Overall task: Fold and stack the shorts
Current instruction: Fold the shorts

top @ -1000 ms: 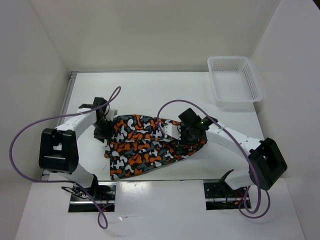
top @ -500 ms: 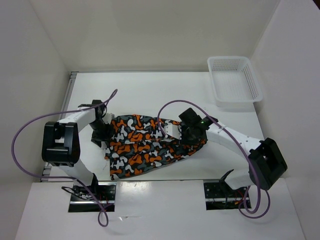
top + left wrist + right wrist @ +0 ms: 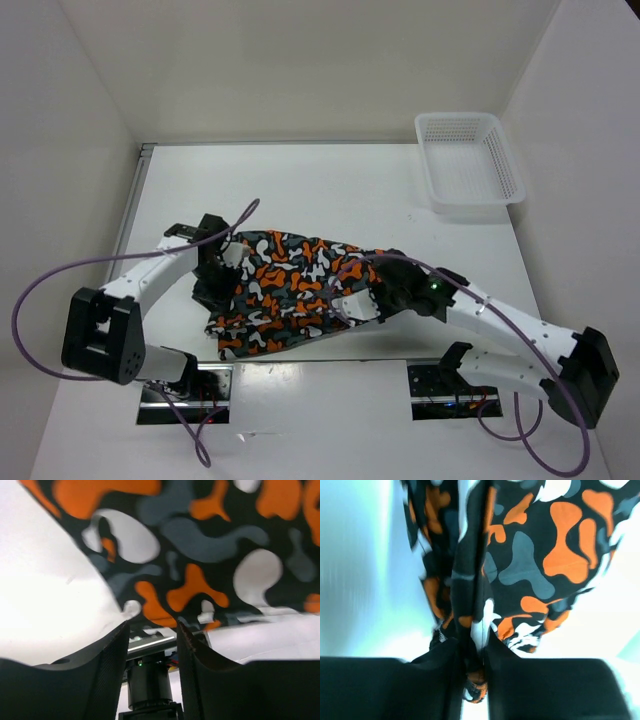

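Note:
The shorts (image 3: 285,290), in an orange, white, black and grey print, lie bunched on the white table between my two arms. My left gripper (image 3: 215,275) is at their left edge. In the left wrist view its fingers (image 3: 112,670) stand a little apart with nothing between them, and the cloth (image 3: 200,540) hangs just past the tips of the gripper (image 3: 152,625). My right gripper (image 3: 375,300) is at the shorts' right end. In the right wrist view it (image 3: 475,650) is shut on a pinched fold of the shorts (image 3: 545,555).
A white lattice basket (image 3: 468,160) stands at the table's far right corner. The white table (image 3: 330,190) is walled on the left, back and right. Purple cables loop over both arms.
My right arm has swung toward the near edge, dragging the shorts' right end nearer and to the left, so the cloth is more bunched. My left arm's elbow has dropped back and its gripper shifted slightly.

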Robot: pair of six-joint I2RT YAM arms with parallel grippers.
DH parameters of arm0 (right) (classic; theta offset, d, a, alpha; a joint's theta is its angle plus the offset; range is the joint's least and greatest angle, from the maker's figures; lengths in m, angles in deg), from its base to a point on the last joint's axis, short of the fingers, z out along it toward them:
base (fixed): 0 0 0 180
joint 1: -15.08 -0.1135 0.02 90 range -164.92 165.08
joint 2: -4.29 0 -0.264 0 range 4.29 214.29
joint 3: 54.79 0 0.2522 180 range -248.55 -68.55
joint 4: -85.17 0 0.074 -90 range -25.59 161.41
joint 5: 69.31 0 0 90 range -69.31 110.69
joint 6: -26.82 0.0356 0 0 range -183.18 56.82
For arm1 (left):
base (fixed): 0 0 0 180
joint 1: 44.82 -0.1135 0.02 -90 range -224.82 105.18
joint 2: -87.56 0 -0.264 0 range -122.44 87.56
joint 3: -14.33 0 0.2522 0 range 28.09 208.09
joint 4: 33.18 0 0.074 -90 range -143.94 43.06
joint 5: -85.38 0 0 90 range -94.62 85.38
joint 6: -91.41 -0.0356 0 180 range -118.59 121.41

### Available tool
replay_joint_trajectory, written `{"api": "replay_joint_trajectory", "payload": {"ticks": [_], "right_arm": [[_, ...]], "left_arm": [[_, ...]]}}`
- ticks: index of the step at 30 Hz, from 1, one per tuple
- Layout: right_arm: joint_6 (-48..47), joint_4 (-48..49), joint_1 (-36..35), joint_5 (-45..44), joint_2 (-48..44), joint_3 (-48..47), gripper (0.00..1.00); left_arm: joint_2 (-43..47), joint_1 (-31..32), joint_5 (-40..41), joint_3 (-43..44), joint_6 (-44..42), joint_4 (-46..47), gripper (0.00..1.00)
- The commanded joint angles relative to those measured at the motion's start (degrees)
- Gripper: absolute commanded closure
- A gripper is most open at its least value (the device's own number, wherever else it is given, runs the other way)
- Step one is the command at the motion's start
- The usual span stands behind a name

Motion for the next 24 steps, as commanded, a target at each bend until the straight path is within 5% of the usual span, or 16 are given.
{"api": "replay_joint_trajectory", "payload": {"ticks": [1,2,5,11,16,24], "right_arm": [[-11.0,-2.4,-1.1,-2.3,-5.2,2.5,0.74],[-12.5,-3.2,-1.1,-2.3,-6.0,3.1,0.48],[-15.2,-3.8,-1.1,-2.9,-9.4,4.2,0.02],[-10.3,3.7,-1.1,1.5,-12.8,-1.3,0.0],[5.9,15.1,-1.1,7.2,-9.3,-9.7,0.23],[14.1,12.9,-1.1,10.6,15.4,-11.0,0.89]], "left_arm": [[4.8,4.5,1.9,-1.7,-0.3,-2.9,0.48],[5.3,6.1,3.0,-2.3,-0.3,-2.9,0.48],[6.1,7.4,3.5,-2.3,-0.3,-2.9,0.46],[2.2,7.2,3.5,1.6,-0.3,4.0,0.45],[-3.8,4.3,-1.5,9.3,-0.3,9.8,0.45],[-13.5,8.3,1.9,9.3,-0.3,15.5,0.45]]}}
